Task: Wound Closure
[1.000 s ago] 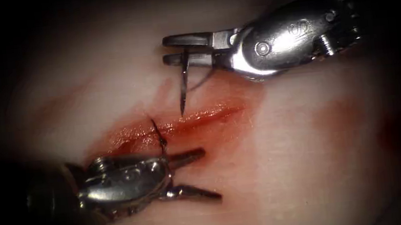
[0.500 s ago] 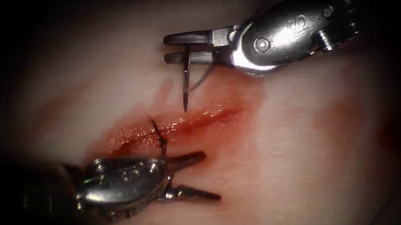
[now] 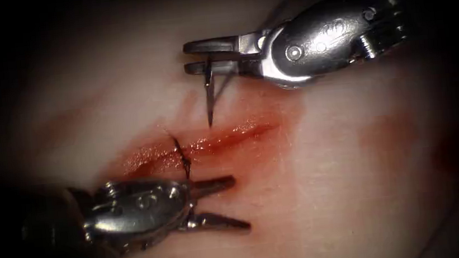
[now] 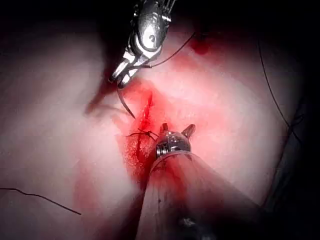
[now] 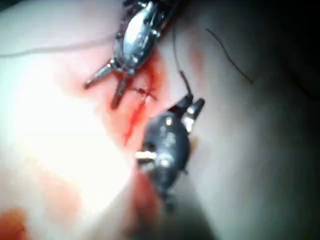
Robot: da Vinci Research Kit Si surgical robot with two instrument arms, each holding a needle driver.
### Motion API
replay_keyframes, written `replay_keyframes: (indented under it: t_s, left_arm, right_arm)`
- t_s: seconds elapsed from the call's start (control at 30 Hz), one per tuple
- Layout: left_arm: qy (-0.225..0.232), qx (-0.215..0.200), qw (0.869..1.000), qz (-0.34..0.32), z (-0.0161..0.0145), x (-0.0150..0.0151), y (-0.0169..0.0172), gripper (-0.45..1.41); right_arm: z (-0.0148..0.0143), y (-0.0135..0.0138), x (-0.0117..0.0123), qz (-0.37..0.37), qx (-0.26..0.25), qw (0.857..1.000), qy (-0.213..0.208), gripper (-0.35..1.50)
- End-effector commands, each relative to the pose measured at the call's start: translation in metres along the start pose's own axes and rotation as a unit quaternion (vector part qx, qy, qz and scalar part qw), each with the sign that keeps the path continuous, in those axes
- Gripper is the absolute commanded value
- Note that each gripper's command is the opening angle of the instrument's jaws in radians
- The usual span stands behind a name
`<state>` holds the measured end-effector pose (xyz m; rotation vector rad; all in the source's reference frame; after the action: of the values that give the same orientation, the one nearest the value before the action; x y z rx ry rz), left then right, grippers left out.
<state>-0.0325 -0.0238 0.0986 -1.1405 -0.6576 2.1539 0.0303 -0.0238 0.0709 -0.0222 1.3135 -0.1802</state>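
Since one second ago we see the needle (image 3: pixel 209 100) shifted slightly toward 12 o'clock, outside the tissue (image 3: pixel 327 153), clamped near its blunt end by the right tool (image 3: pixel 200 56), while the left tool (image 3: pixel 231 202) at 7 o'clock holds nothing, jaws apart.

Bright light at centre, darkness all round the edges

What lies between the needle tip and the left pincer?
In the endoscope view, the cut, wet with red fluid, and a knotted stitch across it lie between the needle tip and the open left pincer.
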Motion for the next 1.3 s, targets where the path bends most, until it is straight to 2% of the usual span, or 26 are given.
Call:
replay_keyframes:
  t_s: [0.03,0.3,0.5,0.93,1.13,1.3]
  left_arm:
    - [0.000,-0.001,1.000,-0.001,0.0008,-0.0004,0.0001,0.49]
    - [0.000,-0.002,1.000,-0.001,0.0006,-0.0003,0.0001,0.46]
    - [-0.001,-0.004,1.000,0.000,0.0004,-0.0002,0.0000,0.44]
    - [-0.001,-0.005,1.000,0.001,0.0001,-0.0003,-0.0003,0.40]
    - [-0.001,-0.005,1.000,0.000,0.0002,-0.0002,-0.0003,0.40]
    - [-0.001,-0.005,1.000,0.000,0.0002,-0.0002,-0.0003,0.40]
  right_arm:
    - [0.0010,-0.0007,-0.0006,-0.003,0.001,1.000,0.001,-0.35]
    - [0.0016,-0.0018,-0.0010,-0.008,0.005,1.000,-0.002,-0.35]
    - [0.0025,-0.0040,-0.0017,-0.029,0.021,0.999,-0.015,-0.35]
    - [0.0026,-0.0070,-0.0029,-0.046,0.039,0.998,-0.023,-0.35]
    - [0.0028,-0.0067,-0.0028,-0.042,0.040,0.998,-0.021,-0.35]
    - [0.0032,-0.0077,-0.0037,-0.024,0.054,0.998,-0.028,-0.35]
